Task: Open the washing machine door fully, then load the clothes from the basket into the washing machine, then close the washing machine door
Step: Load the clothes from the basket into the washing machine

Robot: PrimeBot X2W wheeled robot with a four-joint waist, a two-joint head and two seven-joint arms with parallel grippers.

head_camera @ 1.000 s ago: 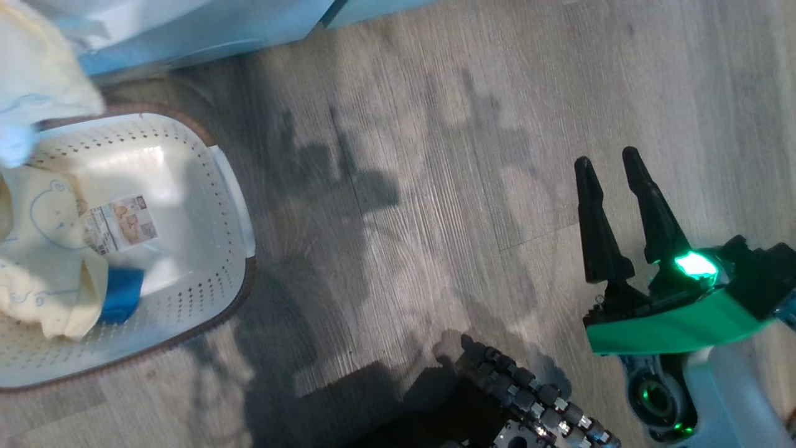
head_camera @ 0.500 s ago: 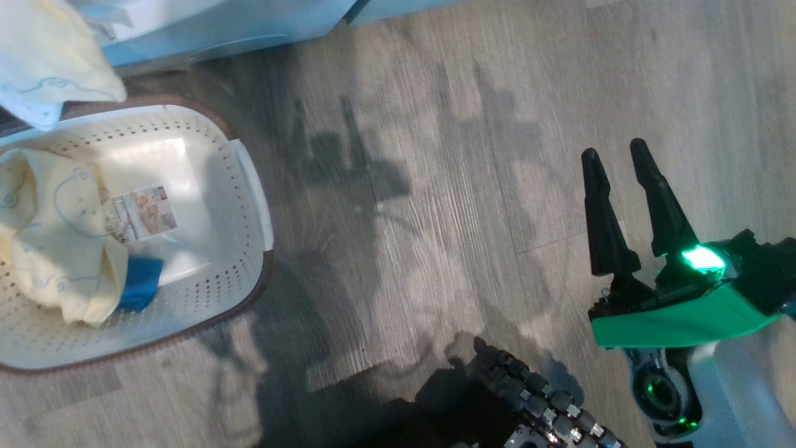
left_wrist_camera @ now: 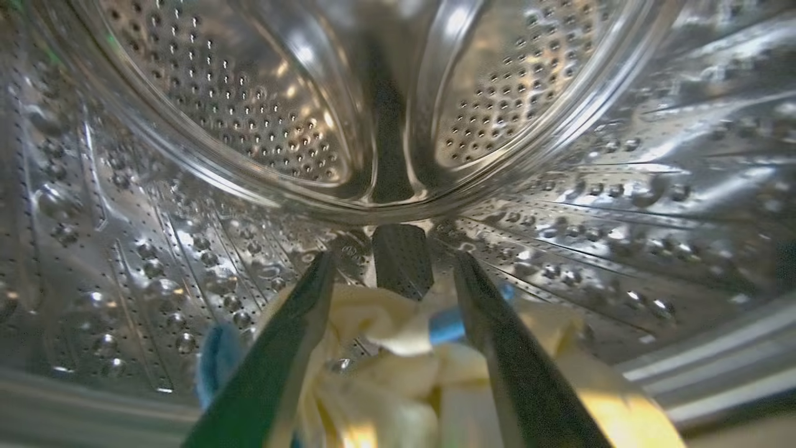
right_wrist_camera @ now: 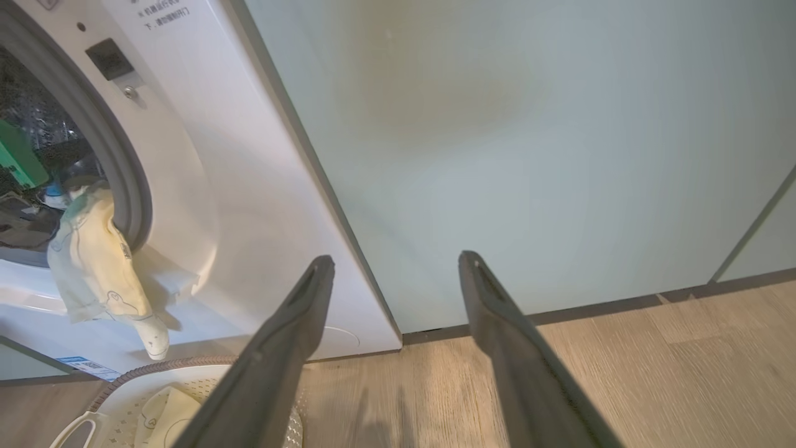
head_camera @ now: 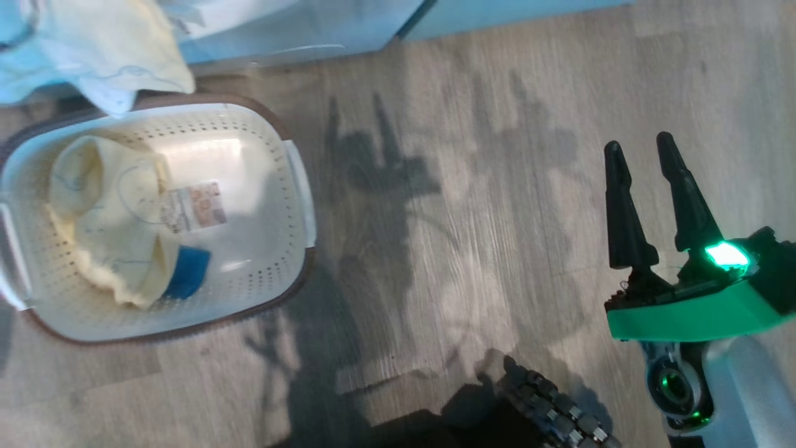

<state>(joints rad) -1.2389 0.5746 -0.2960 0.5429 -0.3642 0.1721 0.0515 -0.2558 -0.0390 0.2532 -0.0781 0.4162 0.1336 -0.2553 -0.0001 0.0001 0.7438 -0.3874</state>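
Observation:
In the left wrist view my left gripper [left_wrist_camera: 393, 258] stands open inside the steel drum [left_wrist_camera: 217, 106] of the washing machine [right_wrist_camera: 205, 155]. Pale-yellow clothes [left_wrist_camera: 385, 373] with a blue piece [left_wrist_camera: 444, 326] lie loose below its fingers. One yellow garment [right_wrist_camera: 99, 267] hangs out over the grey gasket [right_wrist_camera: 118, 168], and it hangs above the basket [head_camera: 273, 186] in the head view [head_camera: 112, 43]. The basket holds another yellow garment [head_camera: 106, 218] and a blue piece [head_camera: 186, 280]. My right gripper [head_camera: 638, 143] hovers open and empty over the floor, far right of the basket. The washing machine door is out of view.
Pale green cabinet panels [right_wrist_camera: 497, 124] stand to the right of the washer. Grey wood floor [head_camera: 448, 218] stretches between the basket and my right gripper. The robot's dark base [head_camera: 547, 404] shows at the bottom. The basket's rim [right_wrist_camera: 155, 367] sits just below the washer front.
The head camera has swung left, so the basket and the hanging garment sit further right in the picture. The right gripper keeps its open pose.

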